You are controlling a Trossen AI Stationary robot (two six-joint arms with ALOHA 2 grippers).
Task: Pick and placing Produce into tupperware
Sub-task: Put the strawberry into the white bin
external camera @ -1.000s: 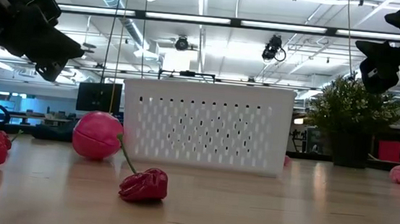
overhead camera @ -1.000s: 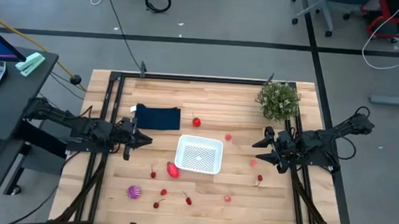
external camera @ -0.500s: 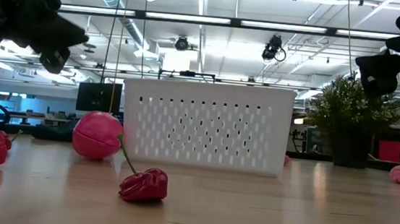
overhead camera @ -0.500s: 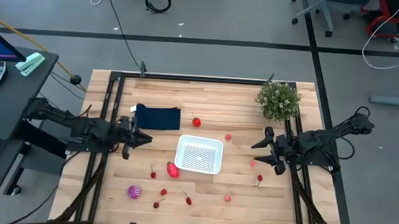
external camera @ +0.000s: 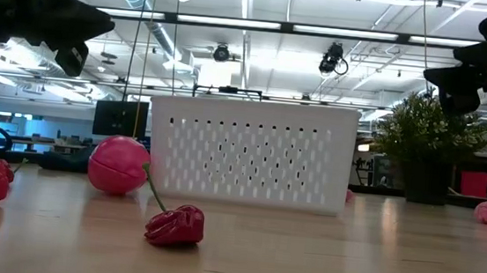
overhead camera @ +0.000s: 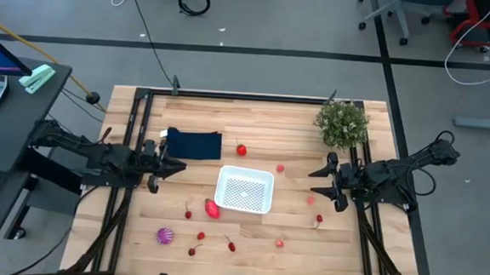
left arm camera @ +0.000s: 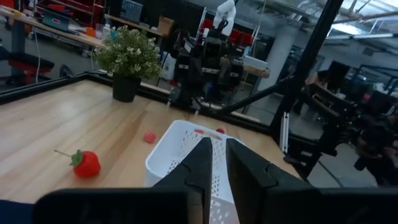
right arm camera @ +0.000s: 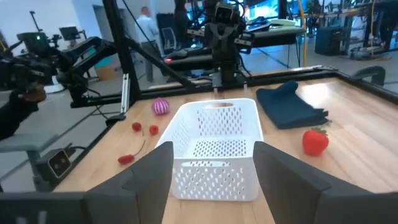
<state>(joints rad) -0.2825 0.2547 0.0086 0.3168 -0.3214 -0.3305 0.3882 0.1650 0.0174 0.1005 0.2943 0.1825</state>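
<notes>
Wooden table (overhead camera: pixel 263 126), white tupperware (overhead camera: pixel 244 190) mid-table, left gripper (overhead camera: pixel 177 167) jaws nearly closed, empty, right gripper (overhead camera: pixel 316 184) jaws half open, empty

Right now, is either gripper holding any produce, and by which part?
No. The left gripper is shut on nothing; the right gripper is open and empty, facing the tupperware.

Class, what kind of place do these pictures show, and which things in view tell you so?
Most likely a robotics lab or workshop. Two dark robot arms flank a framed wooden table holding toy produce and a white tupperware. Around it are office chairs, floor cables, and exposed ceiling lights.
</notes>
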